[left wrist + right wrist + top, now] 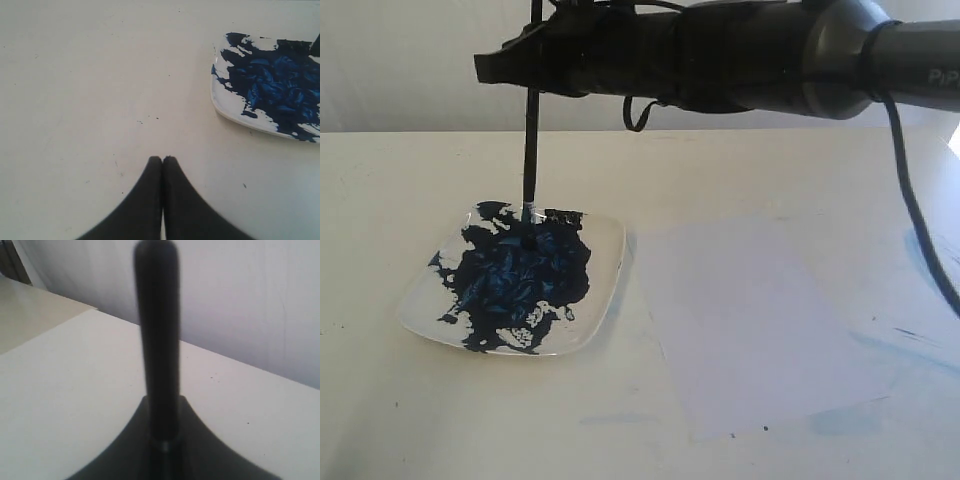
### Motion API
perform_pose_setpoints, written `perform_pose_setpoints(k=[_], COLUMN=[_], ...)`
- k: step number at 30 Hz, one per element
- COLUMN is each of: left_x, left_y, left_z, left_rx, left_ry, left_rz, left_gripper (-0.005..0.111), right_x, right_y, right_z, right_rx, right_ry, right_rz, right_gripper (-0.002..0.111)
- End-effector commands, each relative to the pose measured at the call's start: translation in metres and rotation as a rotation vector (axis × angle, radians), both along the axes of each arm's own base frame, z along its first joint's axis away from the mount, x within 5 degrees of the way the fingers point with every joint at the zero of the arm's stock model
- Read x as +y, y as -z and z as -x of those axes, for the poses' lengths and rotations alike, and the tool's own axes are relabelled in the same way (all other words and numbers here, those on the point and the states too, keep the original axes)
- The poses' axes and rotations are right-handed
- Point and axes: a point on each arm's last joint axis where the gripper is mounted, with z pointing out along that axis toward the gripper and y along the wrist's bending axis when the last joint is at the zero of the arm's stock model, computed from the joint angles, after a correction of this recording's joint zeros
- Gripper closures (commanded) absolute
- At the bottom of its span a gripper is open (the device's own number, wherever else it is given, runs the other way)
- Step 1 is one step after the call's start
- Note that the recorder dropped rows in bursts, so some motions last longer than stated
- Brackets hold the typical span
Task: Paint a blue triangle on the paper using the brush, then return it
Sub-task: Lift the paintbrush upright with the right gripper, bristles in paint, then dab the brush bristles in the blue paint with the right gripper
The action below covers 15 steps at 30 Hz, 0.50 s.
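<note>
My right gripper (535,60) reaches across to the left of the exterior view, shut on the black brush (531,150), which stands upright. Its silver band and tip (528,225) dip into the dark blue paint on the white plate (605,285). In the right wrist view the brush handle (157,340) rises from between the gripper (164,402) fingers. The pale paper (750,320) lies flat to the right of the plate, with no blue triangle visible on it. My left gripper (162,159) is shut and empty above the bare table, with the plate (227,97) off to one side.
The cream tabletop (400,200) carries faint light-blue smears (910,345) to the right of the paper. The right arm's cable (915,210) hangs to the right of the paper. A white wall stands behind the table.
</note>
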Motion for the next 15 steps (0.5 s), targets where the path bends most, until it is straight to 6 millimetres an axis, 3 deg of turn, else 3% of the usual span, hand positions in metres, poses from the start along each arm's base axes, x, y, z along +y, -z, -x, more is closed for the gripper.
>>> perform_pose_setpoints(k=[1, 8, 15], left_x=[-0.001, -0.001, -0.001], left_y=[0.001, 0.001, 0.001], left_z=[0.0, 0.0, 0.0], left_rx=[0.002, 0.002, 0.002], left_ry=[0.005, 0.005, 0.005], left_rz=[0.015, 0.015, 0.015], left_gripper=[0.107, 0.107, 0.107], right_x=[0.01, 0.006, 0.01], right_y=[0.009, 0.017, 0.043], right_z=[0.006, -0.004, -0.013], right_rx=[-0.107, -0.143, -0.06], right_ry=[-0.152, 0.019, 0.062], right_rz=[0.049, 0.157, 0.176], right_gripper=[0.108, 0.108, 0.108])
